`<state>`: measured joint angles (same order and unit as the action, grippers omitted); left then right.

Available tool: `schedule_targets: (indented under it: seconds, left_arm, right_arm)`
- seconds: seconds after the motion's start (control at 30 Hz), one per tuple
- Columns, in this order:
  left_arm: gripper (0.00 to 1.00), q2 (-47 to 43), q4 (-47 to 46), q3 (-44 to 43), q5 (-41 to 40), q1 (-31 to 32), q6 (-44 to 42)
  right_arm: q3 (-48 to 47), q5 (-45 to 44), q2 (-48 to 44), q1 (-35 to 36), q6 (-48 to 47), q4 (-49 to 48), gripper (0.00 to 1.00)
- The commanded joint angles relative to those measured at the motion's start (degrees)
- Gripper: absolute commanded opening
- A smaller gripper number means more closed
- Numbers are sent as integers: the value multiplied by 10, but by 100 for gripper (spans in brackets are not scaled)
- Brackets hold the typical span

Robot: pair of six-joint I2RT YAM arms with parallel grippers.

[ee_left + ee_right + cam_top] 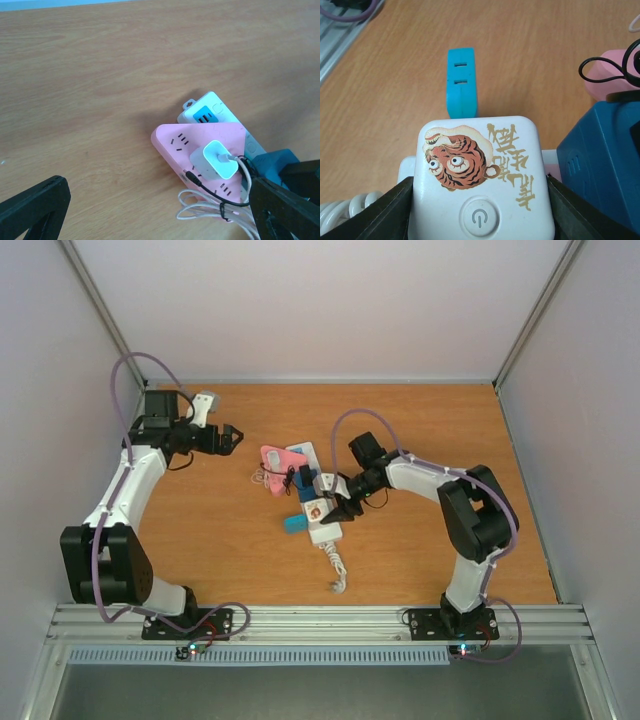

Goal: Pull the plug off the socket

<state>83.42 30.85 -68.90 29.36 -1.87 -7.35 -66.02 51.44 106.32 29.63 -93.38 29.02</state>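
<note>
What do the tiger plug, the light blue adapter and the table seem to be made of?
Tiger plug: likely smooth white plastic, faintly glossy; rounded moulded corners, printed picture.
Light blue adapter: probably matte plastic; even colour, moulded slots.
Table: wood or wood-look laminate; grain lines, low sheen.

White plug point(480, 170) with orange tiger print; turquoise adapter point(461, 82); pink block point(200, 132).
</note>
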Motion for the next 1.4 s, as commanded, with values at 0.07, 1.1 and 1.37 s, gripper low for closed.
schedule_targets:
  seconds: [0.07, 1.1, 1.37]
  left_arm:
    - [100, -20, 32, 28, 68, 16, -137]
    - [87, -34, 39, 57, 159, 137, -322]
    - [77, -22, 9, 63, 160, 185, -317]
  right_arm:
    - [99, 10, -69, 7, 15, 29, 47]
    - [-10, 51, -130, -80, 149, 54, 81]
    - [-10, 58, -92, -69, 134, 3, 79]
